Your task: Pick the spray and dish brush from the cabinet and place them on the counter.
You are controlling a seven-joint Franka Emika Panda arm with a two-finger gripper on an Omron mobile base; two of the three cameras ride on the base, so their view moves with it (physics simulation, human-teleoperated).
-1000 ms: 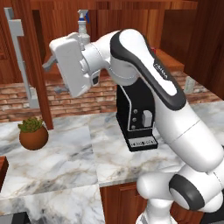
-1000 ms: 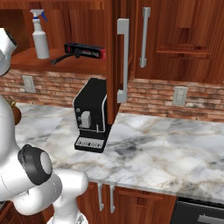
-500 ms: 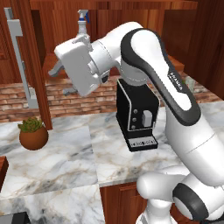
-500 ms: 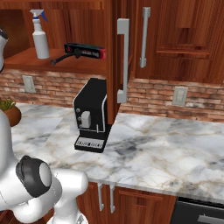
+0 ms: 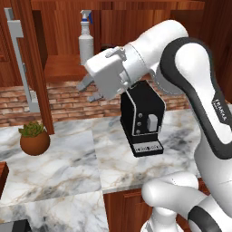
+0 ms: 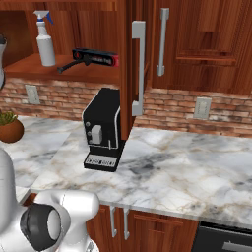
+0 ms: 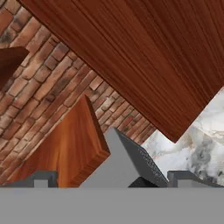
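Note:
The spray [image 5: 86, 40] [image 6: 45, 41] stands upright on the wooden shelf of the open cabinet [image 5: 63, 69] [image 6: 29, 69]. To its right on that shelf lies the dish brush [image 6: 68, 67], with a slim black handle and a long black-and-red head [image 6: 96, 56]. My gripper [image 5: 89, 90] [image 7: 111, 179] is open and holds nothing. It hangs just below the shelf's front edge, under the spray, pointing left and down toward the brick wall. The marble counter [image 5: 59, 158] [image 6: 192, 167] [image 7: 205, 135] runs beneath. In the left base view my arm hides the brush.
A black coffee machine [image 5: 142, 118] [image 6: 103, 129] stands on the counter under the shelf. A potted plant [image 5: 34, 138] [image 6: 9, 128] sits to the left. Open cabinet doors with grey bar handles [image 5: 20, 63] [image 6: 139, 68] [image 7: 127, 162] flank the shelf.
My hand has swung to the right and slightly down, from beside the shelf's left end to below its front edge. The jaws stayed open. Spray and brush have not moved.

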